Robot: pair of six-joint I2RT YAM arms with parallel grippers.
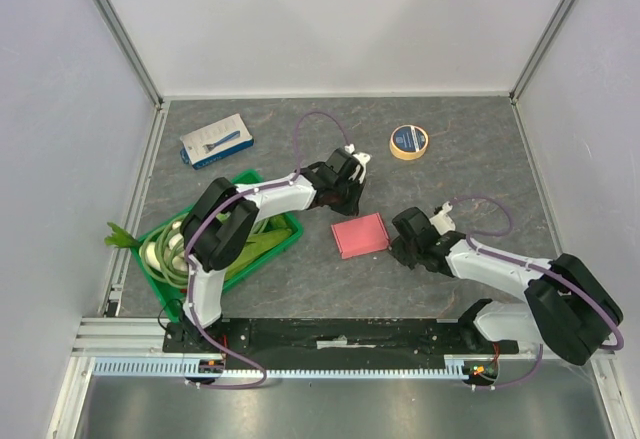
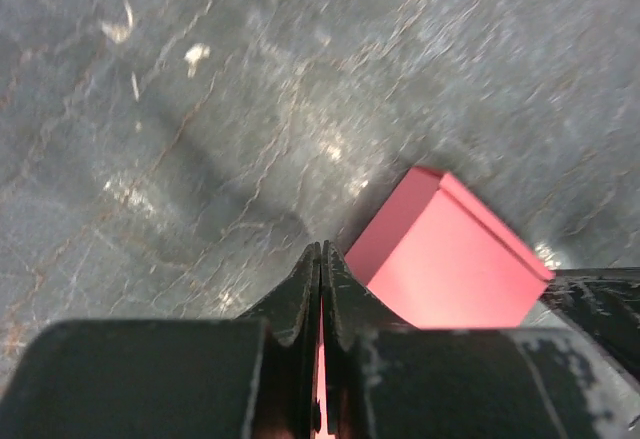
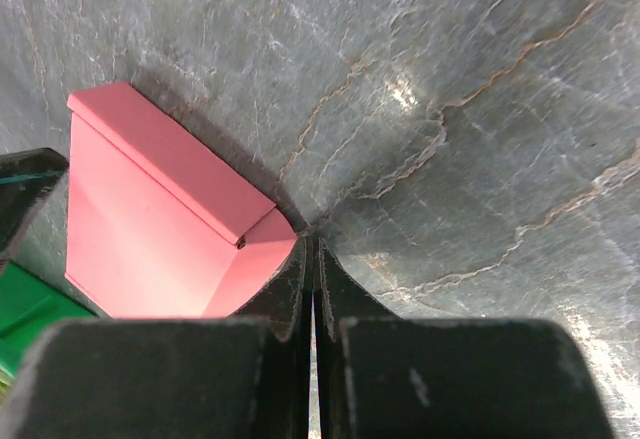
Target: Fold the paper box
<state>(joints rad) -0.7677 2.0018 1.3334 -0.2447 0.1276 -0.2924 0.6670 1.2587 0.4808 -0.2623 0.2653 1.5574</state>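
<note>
Item: paper box (image 1: pixel 360 235), mid-tabletop, slightly toward the near edge; your left tool (image 2: pixel 320 255) is shut and empty just beyond its far edge, your right tool (image 3: pixel 311 249) sits clenched, apparently empty, at its corner; tug unevenly and you risk tearing the flap.

The grey marbled table (image 1: pixel 470 159) carries a pink box (image 1: pixel 360 235) at centre, a package (image 1: pixel 216 140) and tape roll (image 1: pixel 409 142) farther back, and a green crate (image 1: pixel 283 243) on the left.
</note>
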